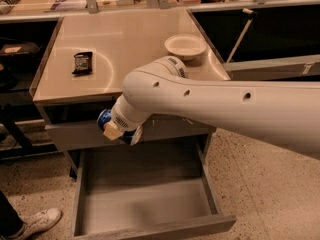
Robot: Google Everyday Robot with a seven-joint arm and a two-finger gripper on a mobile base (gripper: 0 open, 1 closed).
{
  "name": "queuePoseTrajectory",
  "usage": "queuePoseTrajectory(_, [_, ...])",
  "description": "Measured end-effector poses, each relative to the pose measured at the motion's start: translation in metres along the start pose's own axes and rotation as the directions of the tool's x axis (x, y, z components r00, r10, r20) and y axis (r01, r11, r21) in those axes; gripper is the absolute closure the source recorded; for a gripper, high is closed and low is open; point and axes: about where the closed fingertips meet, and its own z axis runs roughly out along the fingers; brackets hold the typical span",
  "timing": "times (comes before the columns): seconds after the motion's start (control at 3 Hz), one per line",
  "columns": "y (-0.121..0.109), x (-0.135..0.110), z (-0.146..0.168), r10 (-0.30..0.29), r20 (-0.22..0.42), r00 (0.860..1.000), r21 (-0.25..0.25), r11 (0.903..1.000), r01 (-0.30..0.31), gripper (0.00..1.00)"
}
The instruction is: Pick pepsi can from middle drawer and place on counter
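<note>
The pepsi can (104,119) is blue and lies sideways in my gripper (118,131), mostly hidden by the wrist and a tan finger (112,131). I hold it in front of the closed upper drawer's front, above the open middle drawer (145,194). The drawer is pulled out below, its grey floor bare. My white arm (220,109) reaches in from the right across the counter (125,44).
A black snack packet (82,63) lies on the counter at the left. A white bowl (185,46) stands at the counter's right rear. A grey drawer front (75,134) sits under the counter edge. A person's shoe (37,222) is on the floor at lower left.
</note>
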Motion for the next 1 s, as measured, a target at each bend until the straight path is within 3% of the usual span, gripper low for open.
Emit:
queuePoseTrajectory(0.33, [-0.006,-0.005,-0.017,0.000,0.013,1.000,0.043,0.9991,0.000,1.00])
queuePoseTrajectory(0.67, [-0.027,-0.026,-0.059,-0.009,0.027,1.000,0.145,0.9895,0.005,1.00])
queuePoseTrajectory(1.0, [-0.058,-0.048,-0.084,-0.016,0.014,1.000,0.201,0.9794,0.013,1.00])
